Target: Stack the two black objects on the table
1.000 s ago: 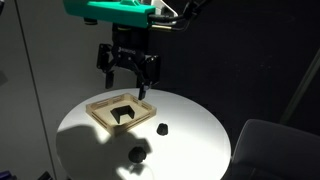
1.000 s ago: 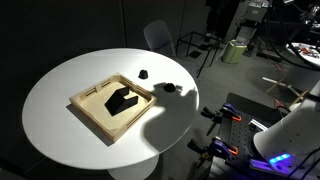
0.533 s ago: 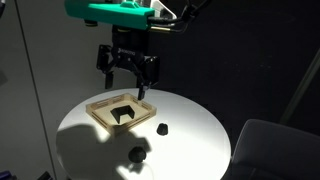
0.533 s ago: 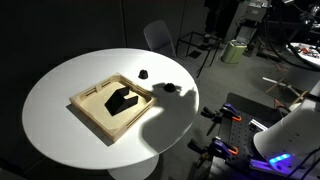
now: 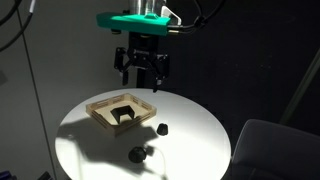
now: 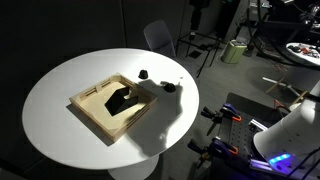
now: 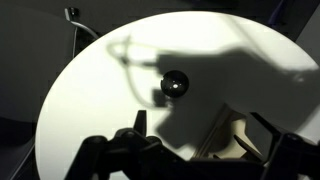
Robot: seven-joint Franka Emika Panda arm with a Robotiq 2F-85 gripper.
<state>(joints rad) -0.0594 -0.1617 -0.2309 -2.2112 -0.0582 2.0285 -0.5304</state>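
Two small black objects lie on the round white table [image 5: 190,115], apart from each other. The small rounded knob [image 5: 161,127] [image 6: 143,72] is beside the tray. The wider lump [image 5: 136,154] [image 6: 170,87] lies further out. One black piece [image 7: 174,84] shows in the wrist view; I cannot tell which. My gripper [image 5: 142,72] hangs open and empty high above the table, near the tray's edge. Its fingers [image 7: 200,140] frame the bottom of the wrist view. The gripper itself is partly in view at the top edge of an exterior view, where its shadow falls on the table [image 6: 60,80].
A shallow light-wood tray [image 5: 102,104] [image 6: 85,100] [image 7: 235,135] holds a larger angular black block [image 5: 122,115] [image 6: 120,98]. A chair [image 5: 270,145] stands by the table. Stands, cables and clutter [image 6: 240,45] fill the dark room beyond.
My gripper has moved sideways, from above the tray towards the table's middle. Its shadow now covers the tray's near side. The black pieces have not moved.
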